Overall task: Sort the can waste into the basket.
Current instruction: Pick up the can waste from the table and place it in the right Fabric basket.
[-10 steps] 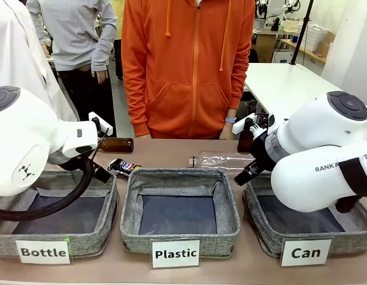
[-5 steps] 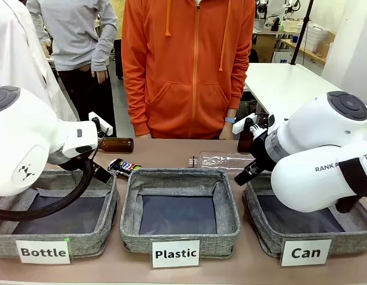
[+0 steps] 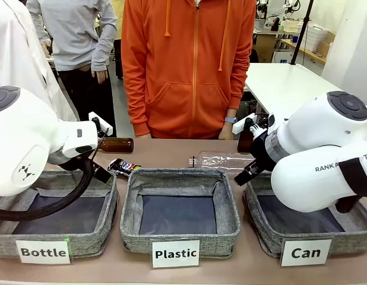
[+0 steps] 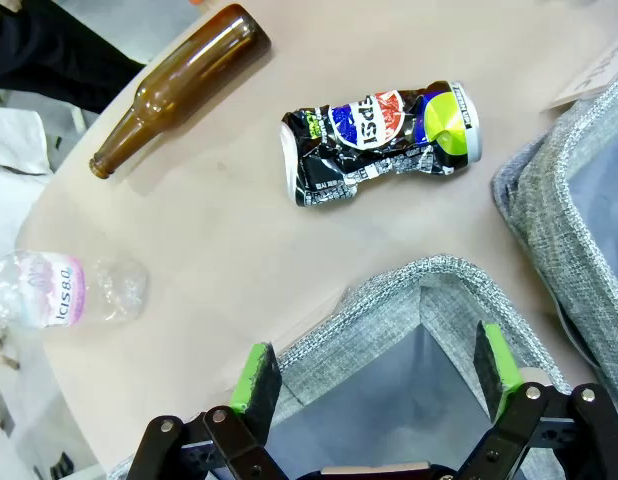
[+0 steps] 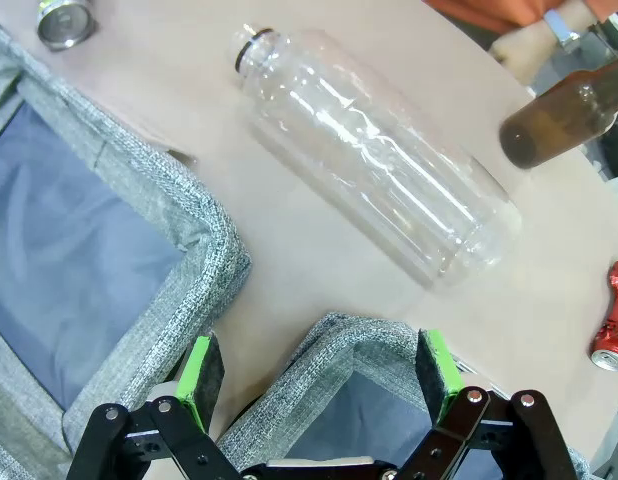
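Observation:
A crushed dark can (image 4: 379, 145) with colourful print lies on the table just beyond the "Bottle" basket (image 3: 106, 196), also seen in the front view as the dark can (image 3: 124, 167). My left gripper (image 4: 374, 370) hangs open above that basket's far corner, nothing between its green pads. A crushed red can (image 5: 614, 320) lies at the right edge of the right wrist view. The grey "Can" basket (image 3: 258, 217) stands front right; my right gripper (image 5: 319, 370) is open over its far rim (image 5: 319, 350), holding nothing.
A clear plastic bottle (image 3: 222, 160) lies behind the "Plastic" basket (image 3: 231, 202). One brown bottle (image 3: 115, 144) lies at the far left, another brown bottle (image 3: 246, 139) stands by the right arm. A small plastic bottle (image 4: 64, 290) lies nearby. A person in orange stands across the table.

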Robot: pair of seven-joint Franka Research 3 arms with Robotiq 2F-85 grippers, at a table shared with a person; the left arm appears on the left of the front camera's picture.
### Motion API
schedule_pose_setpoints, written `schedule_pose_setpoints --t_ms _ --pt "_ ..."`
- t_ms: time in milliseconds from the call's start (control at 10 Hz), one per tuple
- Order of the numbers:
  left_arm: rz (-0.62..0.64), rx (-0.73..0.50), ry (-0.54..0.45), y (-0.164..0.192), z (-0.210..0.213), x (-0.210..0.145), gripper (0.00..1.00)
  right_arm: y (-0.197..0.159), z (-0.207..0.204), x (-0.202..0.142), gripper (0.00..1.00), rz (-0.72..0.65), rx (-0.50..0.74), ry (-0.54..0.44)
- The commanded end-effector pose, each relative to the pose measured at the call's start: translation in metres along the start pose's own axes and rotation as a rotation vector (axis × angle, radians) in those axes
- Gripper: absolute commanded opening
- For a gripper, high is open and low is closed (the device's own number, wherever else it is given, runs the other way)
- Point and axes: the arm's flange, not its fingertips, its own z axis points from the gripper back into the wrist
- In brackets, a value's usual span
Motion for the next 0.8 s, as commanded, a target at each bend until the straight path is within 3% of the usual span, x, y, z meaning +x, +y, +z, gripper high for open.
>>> schedule_pose_setpoints --t_ms 0,100,200,300,400,500,600,700 --pt "0.000 0.000 0.000 0.000 0.000 0.000 1.00 0.000 0.000 0.000 1.00 0.000 0.000 0.000" --pt "-0.081 -0.169 0.037 -0.002 0.033 0.004 1.00 -0.007 0.026 0.006 1.00 -0.016 0.032 0.089" --pt "-0.107 -0.297 0.070 -0.006 0.074 0.007 1.00 -0.014 0.066 0.012 1.00 -0.111 0.083 0.104" --pt "-0.040 -0.389 0.146 -0.023 0.120 0.021 1.00 -0.022 0.119 0.012 1.00 -0.248 0.143 0.071" --pt "-0.057 -0.480 0.112 -0.020 0.149 0.015 1.00 -0.034 0.157 0.006 1.00 -0.375 0.238 0.080" --pt "-0.060 -0.569 0.069 -0.012 0.166 0.005 1.00 -0.055 0.187 -0.010 1.00 -0.429 0.447 0.045" --pt "-0.004 -0.624 0.013 0.010 0.187 -0.015 1.00 -0.076 0.212 -0.035 1.00 -0.523 0.598 -0.002" --pt "0.093 -0.642 -0.065 0.045 0.209 -0.039 1.00 -0.102 0.227 -0.067 1.00 -0.631 0.727 -0.108"
